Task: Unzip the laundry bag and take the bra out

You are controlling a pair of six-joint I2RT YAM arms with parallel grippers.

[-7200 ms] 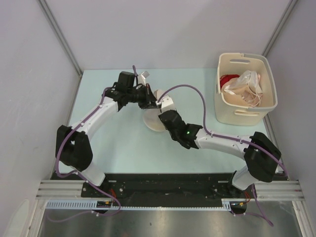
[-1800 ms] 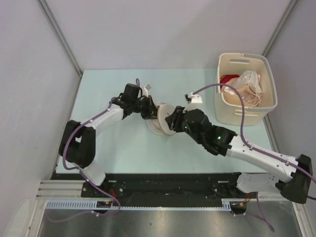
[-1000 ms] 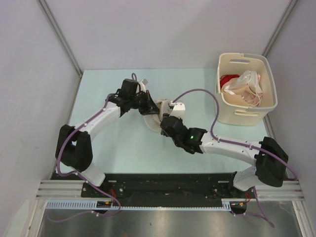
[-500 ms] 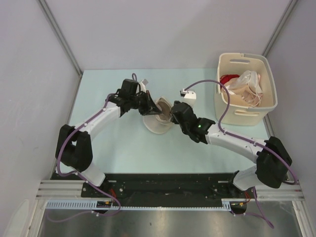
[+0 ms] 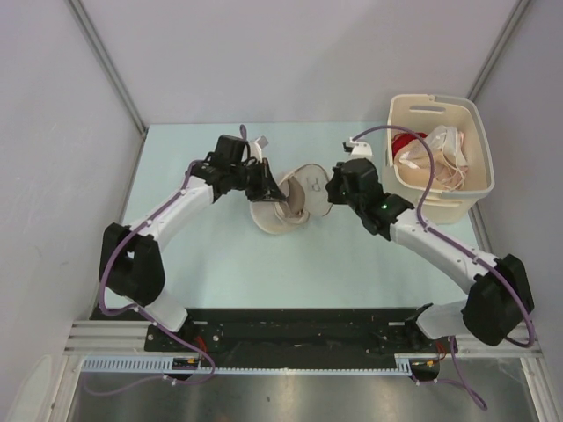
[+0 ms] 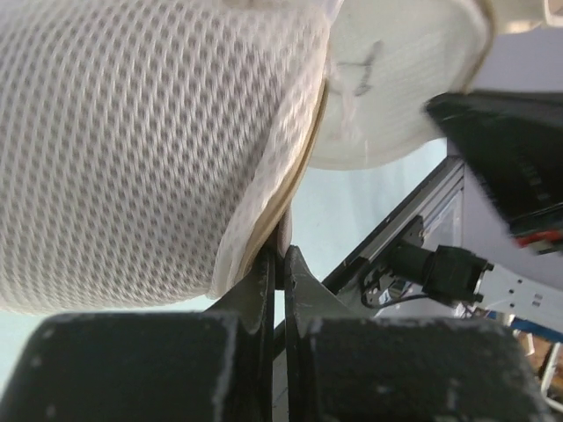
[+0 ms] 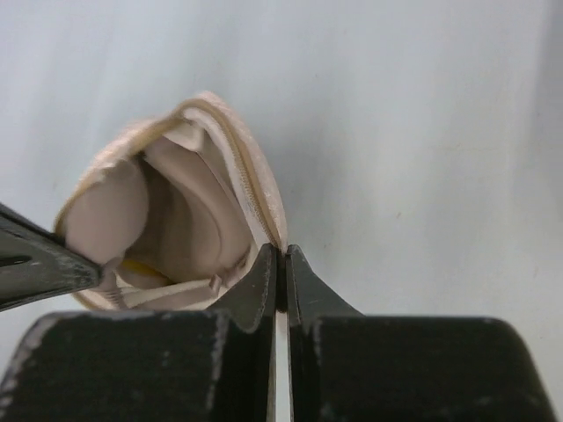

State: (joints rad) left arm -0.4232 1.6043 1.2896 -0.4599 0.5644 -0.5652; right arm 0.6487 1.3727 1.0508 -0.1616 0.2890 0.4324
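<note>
A pale green table (image 5: 220, 255) stands between grey walls. A cream basket (image 5: 422, 204) with clothes in it is at the upper right of the top view. The bag (image 5: 274, 221) hangs over the middle of the table, between the two arms. It is open: its lid (image 5: 310, 180), which has a small black print, stands up toward the right. The lower half hangs from the left gripper, above the table.

The left gripper (image 5: 266, 186) is at the upper left side of the bag, and its jaws are clamped on the rim. In the left wrist view the tan edge of the bag goes down between the two black fingers (image 6: 255, 281), and white mesh fabric fills the upper left of that frame.

The right gripper (image 5: 331, 195) is at the right side of the lid. Its jaws are pressed together. In the right wrist view the tips touch the zip edge of the bag, but I cannot tell if any fabric is pinched between them.

The bra (image 7: 145, 266) is inside the open bag. Its beige cups show in the left part of the right wrist view.
</note>
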